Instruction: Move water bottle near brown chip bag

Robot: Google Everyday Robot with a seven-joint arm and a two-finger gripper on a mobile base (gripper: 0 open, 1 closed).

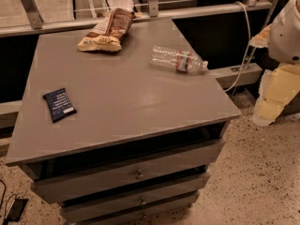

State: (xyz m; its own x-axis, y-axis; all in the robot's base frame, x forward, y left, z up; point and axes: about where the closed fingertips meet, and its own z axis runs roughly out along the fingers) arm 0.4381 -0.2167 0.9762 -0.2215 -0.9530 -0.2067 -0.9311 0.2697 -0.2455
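Observation:
The water bottle [178, 59] lies on its side near the right edge of the grey cabinet top [122, 102], its white cap pointing right. The brown chip bag [107, 30] lies at the back of the top, its dark brown end towards the back and its tan-yellow end towards the front left. The bottle is about a bag's length to the right of the bag. My gripper is in view. It and a white rounded part of my arm [287, 31] show at the right edge, off the cabinet and beyond the bottle.
A small flat dark blue packet [59, 104] lies near the left edge of the top. The cabinet has drawers [136, 172] below. A metal rail [197, 6] runs behind it. A white cable [243, 46] and my cream-coloured gripper [276, 95] are on the right, above a speckled floor.

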